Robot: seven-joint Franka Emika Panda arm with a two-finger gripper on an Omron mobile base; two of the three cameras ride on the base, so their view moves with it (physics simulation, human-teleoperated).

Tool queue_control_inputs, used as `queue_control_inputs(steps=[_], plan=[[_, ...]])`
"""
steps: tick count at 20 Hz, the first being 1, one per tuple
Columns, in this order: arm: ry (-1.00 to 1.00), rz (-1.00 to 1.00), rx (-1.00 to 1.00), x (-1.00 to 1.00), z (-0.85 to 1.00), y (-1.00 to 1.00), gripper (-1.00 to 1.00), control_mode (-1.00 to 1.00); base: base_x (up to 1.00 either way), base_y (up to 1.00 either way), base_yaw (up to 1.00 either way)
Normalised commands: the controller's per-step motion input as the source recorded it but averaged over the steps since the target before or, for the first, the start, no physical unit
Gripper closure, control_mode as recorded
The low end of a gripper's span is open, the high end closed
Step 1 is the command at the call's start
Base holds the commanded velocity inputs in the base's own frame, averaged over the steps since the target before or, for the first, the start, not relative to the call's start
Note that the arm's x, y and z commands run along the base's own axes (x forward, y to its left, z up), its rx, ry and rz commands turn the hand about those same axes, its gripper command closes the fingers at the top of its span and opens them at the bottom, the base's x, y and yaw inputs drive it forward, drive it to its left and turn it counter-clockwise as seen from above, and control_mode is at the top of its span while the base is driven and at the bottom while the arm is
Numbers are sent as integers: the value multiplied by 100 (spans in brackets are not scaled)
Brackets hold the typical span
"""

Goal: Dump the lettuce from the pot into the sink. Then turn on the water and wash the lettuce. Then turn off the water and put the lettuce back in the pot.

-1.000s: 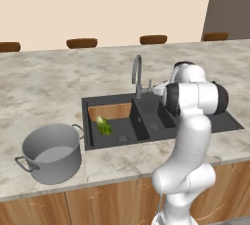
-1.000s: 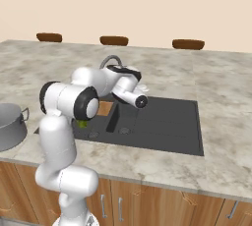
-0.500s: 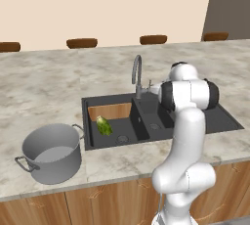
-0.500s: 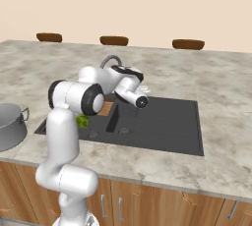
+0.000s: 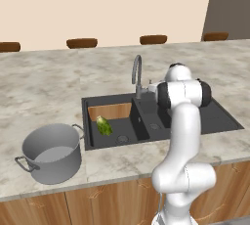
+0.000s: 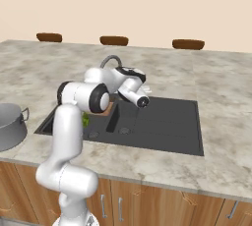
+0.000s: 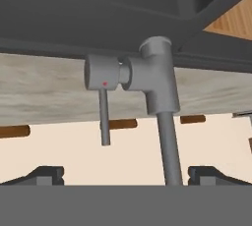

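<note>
The lettuce [image 5: 103, 125] lies in the left basin of the dark sink [image 5: 219, 119], and its green edge [image 6: 86, 119] peeks out behind my arm. On the counter left of the sink stands the grey pot [image 5: 49, 153], with nothing showing inside it. My gripper [image 7: 126, 176] is open and faces the grey faucet [image 7: 157, 77] at close range in the hand view, which is rolled upside down. The faucet's neck runs between my fingertips [image 7: 44, 175], nearer the right one. Its thin lever [image 7: 104, 117] hangs from a round knob beside the faucet body. No water runs from the faucet [image 5: 137, 75].
Marble counter [image 5: 44, 87] surrounds the sink, with wood cabinet fronts [image 6: 162, 200] below. Brown chair backs [image 5: 82, 42] line the far side. The sink's right basin and drainboard [image 6: 167, 122] hold nothing.
My arm's elbow has swung a little toward the faucet and the hand has closed in on it. The gripper has stayed open; lettuce and pot have not moved.
</note>
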Motion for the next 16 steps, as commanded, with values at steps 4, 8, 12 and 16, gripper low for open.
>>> queue_control_inputs(steps=[4,8,12,16], plan=[[0,-2,1,39,-16,0,-100,-100,0,0,0],[0,-2,0,41,-16,0,-100,-100,0,0,0],[0,-2,0,37,-15,0,-100,-100,0,0,0],[0,-2,0,34,-17,0,-100,-100,0,0,0]])
